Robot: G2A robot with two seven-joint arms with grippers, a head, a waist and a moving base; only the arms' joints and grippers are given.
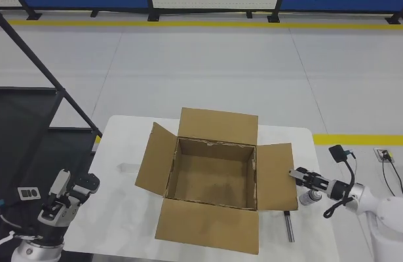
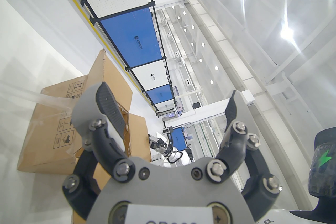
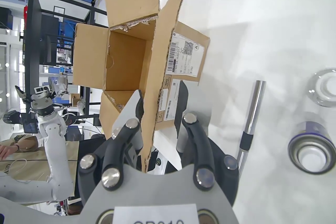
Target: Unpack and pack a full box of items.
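White table (image 1: 122,141), factory hall: cardboard box (image 1: 214,180) is facing upward; left gripper (image 2: 168,93) is gaping empty, right gripper (image 3: 160,93) is straddling a flap (image 3: 168,33), unclamped.

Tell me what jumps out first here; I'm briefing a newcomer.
The open, empty cardboard box in the middle of the table catches the eye first. Next, the right gripper, its jaws straddling the box's right flap, with a metal rod and a can lying beside it.

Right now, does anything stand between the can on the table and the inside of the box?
Yes. The right flap, spread outward, lies between the can and the inside of the box; the right tool straddles that flap's edge.
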